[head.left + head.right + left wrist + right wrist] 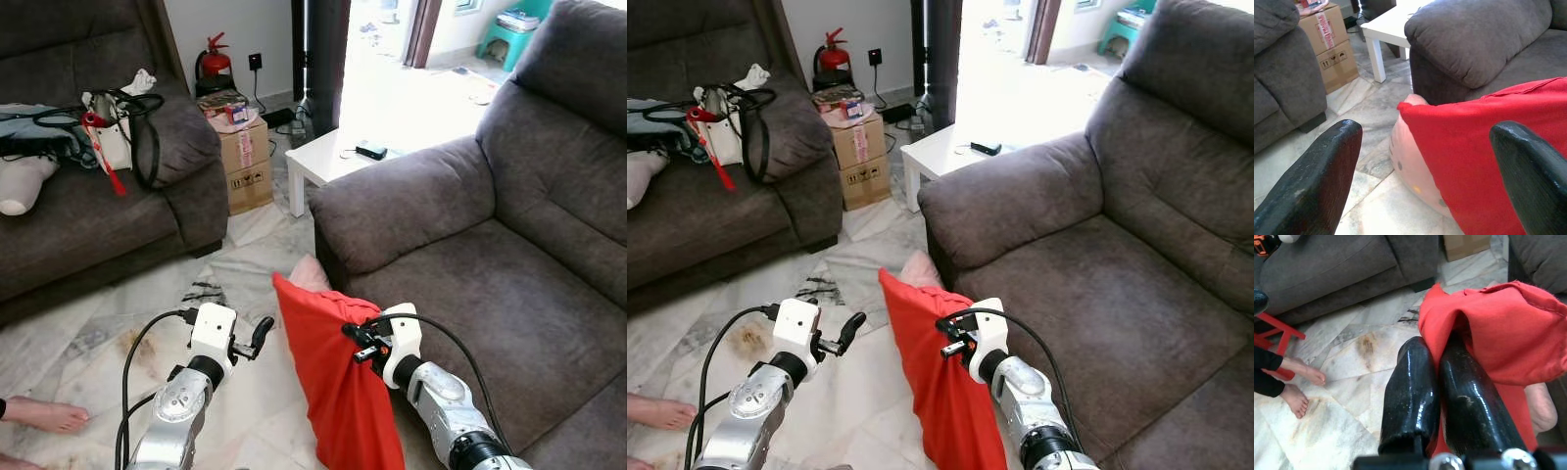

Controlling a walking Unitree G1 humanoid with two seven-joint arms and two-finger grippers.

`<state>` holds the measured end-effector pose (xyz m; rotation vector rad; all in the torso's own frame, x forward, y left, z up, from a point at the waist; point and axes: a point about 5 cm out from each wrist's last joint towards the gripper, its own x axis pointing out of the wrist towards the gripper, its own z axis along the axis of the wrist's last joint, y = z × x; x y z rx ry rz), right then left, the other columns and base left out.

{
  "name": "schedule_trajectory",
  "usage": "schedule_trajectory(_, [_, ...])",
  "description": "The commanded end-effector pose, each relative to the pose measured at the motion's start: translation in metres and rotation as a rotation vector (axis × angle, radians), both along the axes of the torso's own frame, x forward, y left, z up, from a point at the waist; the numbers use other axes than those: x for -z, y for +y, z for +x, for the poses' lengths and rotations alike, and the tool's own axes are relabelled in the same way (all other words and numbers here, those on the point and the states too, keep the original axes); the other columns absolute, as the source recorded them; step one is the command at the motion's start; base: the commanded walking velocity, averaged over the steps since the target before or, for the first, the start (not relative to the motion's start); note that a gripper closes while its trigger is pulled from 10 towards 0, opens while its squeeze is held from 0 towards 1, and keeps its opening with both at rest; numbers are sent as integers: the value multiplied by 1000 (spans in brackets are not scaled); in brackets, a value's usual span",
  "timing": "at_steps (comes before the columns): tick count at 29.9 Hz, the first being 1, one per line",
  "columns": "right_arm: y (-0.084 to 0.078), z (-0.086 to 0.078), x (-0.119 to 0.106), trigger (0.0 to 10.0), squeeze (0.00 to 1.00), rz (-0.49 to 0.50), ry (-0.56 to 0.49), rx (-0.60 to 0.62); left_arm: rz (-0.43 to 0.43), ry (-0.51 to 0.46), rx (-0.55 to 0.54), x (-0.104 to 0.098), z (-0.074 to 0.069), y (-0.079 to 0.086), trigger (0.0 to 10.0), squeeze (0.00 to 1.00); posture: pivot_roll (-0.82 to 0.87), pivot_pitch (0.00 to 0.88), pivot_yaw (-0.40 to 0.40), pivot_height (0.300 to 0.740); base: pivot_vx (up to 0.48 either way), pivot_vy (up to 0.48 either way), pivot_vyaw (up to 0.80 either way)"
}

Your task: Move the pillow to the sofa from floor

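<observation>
Right claw [359, 343] is clamped tight on the top edge of the red pillow [338, 392], which hangs clear of the floor [88, 343] just beside the sofa [509, 304] front. Left claw [257, 338] stands wide, holding nothing, near the pillow's other side. A pink cushion [1410, 161] lies on the floor behind. We're mid-carry, I'd say: next comes a swing right over the seat, then release.

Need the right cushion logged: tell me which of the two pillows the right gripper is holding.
The red pillow, pinched by the right gripper. The pink pillow lies on the floor behind it, ungripped.
</observation>
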<state>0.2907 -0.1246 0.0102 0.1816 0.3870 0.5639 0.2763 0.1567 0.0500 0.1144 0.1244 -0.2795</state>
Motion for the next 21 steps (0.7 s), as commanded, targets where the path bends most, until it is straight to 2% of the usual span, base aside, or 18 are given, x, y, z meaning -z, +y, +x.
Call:
schedule_trajectory(1, [3, 13, -20, 10000, 0, 23, -124, 7, -11, 3, -8, 1, -1, 3, 10000, 0, 83, 37, -18, 740, 0, 0, -781])
schedule_trajectory(16, [-1, 16, -21, 10000, 0, 16, -121, 67, -30, 11, -34, 3, -1, 3, 10000, 0, 82, 60, -16, 740, 0, 0, -777])
schedule_trajectory(21, [-1, 17, -21, 10000, 0, 14, -124, 70, -33, 15, -38, 4, -1, 3, 10000, 0, 81, 62, -16, 740, 0, 400, -775])
